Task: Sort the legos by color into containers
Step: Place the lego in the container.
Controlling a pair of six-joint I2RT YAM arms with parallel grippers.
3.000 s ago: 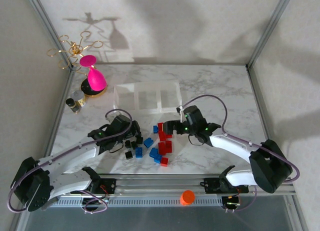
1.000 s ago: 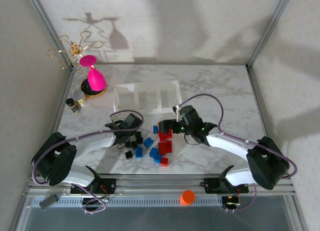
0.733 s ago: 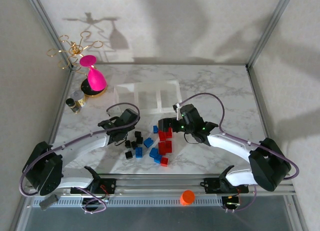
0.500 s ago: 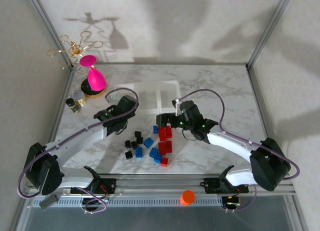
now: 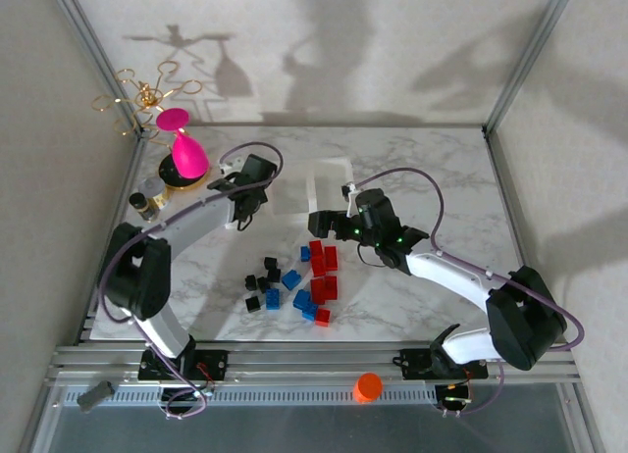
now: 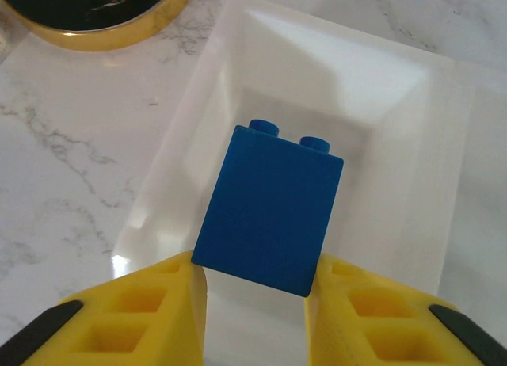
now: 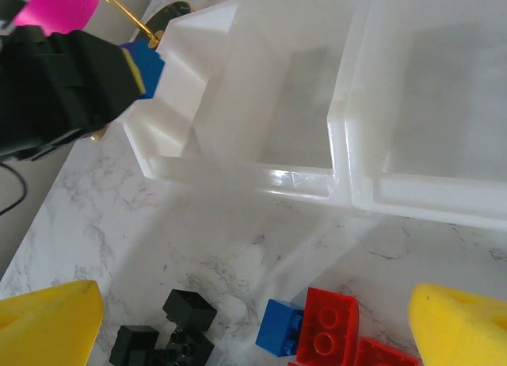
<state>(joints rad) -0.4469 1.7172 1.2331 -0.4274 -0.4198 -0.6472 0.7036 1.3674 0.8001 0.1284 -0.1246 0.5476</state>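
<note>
The left gripper [image 6: 255,293] has its yellow fingers [image 6: 142,310] nearly closed on a blue plastic brick [image 6: 269,211]. It pinches the brick by the bottom edge only, and the two bumps point away from the fingers. Right under the brick is the end bin of the clear plastic tray of three square bins [image 6: 400,81] — that bin looks empty. So I think dropping the brick in is the next thing to do.

The grip is small. Only the low part of the brick sits between the fingers, so it could tip or slide out sideways if the arm jerks. If it lands on the sloped wall of the bin, it may bounce and hop out onto the white marble table [image 6: 71,144]. The pink goblet-shaped glass [image 5: 184,151] on its black and gold base [image 6: 95,5] stands just beside this gripper — a wide swing away could knock it over.

The right gripper [image 5: 319,224] is wide open and holds nothing. Just under it lie red bricks [image 7: 331,326], a small blue brick [image 7: 277,328] and black bricks [image 7: 170,326], all close together. With jaws that wide it could catch two at once. It could also push a red one into the blue one, and then a wrong colour may end up in a bin.
</note>
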